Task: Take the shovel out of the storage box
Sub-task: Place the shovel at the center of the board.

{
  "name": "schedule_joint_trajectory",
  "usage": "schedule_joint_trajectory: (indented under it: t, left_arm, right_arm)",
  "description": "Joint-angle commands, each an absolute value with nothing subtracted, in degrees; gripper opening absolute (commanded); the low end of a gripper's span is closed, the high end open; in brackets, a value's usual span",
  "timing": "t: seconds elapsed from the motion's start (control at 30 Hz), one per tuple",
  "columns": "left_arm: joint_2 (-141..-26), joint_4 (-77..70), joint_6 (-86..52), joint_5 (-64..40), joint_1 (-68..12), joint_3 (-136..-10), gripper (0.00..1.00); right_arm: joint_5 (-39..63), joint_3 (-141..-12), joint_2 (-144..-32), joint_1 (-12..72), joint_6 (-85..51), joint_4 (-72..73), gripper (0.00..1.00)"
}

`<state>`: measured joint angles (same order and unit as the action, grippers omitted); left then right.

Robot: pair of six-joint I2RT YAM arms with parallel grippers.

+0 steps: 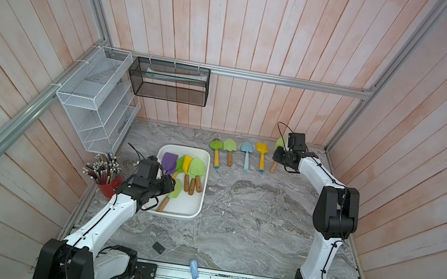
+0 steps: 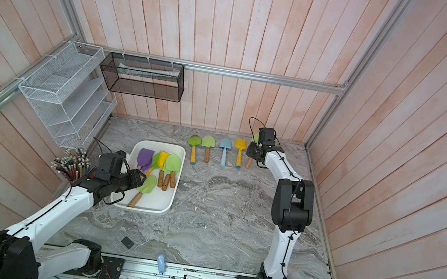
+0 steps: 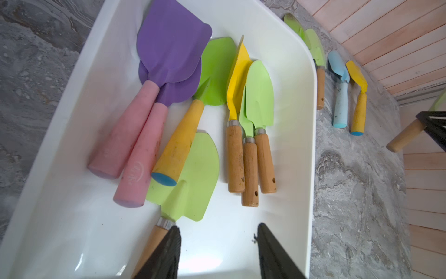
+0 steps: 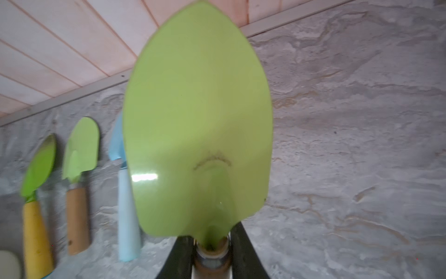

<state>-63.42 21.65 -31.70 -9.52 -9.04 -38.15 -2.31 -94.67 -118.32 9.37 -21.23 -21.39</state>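
Top views both show the grey bench point(image 1: 250, 212), with the white storage box point(image 1: 186, 206) at its 9 o'clock side, within the left arm's reach. A heap of shovels point(image 1: 197, 169) lies inside the box. Four more form a row point(image 1: 246, 147) along 12 o'clock, blades to the wall, apparently laid out in order. At 1 o'clock, at the row's free end, the right pincer point(image 4: 211, 253) is clamped on the neck of a green shovel point(image 4: 198, 108). That shovel is out of the box; I cannot tell whether it touches the bench. The left pincer point(image 3: 219, 232) hangs over the box with jaws apart and empty. One of its fingers is just beside the wooden handle of a pale-green shovel point(image 3: 193, 176), probably lined up for the next pick.
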Motion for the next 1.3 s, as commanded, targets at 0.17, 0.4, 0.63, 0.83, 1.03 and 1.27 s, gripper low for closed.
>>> schedule_joint_trajectory:
  t: [0.17, 0.4, 0.63, 0.83, 1.03, 1.27]
  left_arm:
    - [-61.6, 21.7, -32.3, -8.6, -9.2, -35.4, 0.53]
    - [-59.5, 21.8, -32.5, -9.1, -9.2, -34.2, 0.53]
    - [-58.3, 22.3, -33.3, -9.0, -9.2, -33.3, 0.54]
    - [-57.7, 22.9, -33.5, -8.7, -9.2, -32.7, 0.53]
    - [-57.3, 24.3, -33.3, -6.8, -9.2, -32.9, 0.54]
    - [-57.9, 25.0, -32.8, -4.9, -9.2, -33.0, 0.54]
  right_arm:
    - [-10.3, -105.2, -128.3, 9.1, -16.3, -27.1, 0.15]
    - [-11.9, -117.2, -137.8, 9.1, -14.7, -32.0, 0.15]
    - [-12.7, -128.3, -145.5, 9.1, -13.6, -36.4, 0.16]
    - [-11.9, -131.3, -148.4, 9.0, -13.5, -37.3, 0.17]
    - [-11.0, -131.2, -148.5, 9.1, -13.5, -37.0, 0.26]
    - [-10.5, -131.0, -145.6, 9.0, -13.4, -37.9, 0.42]
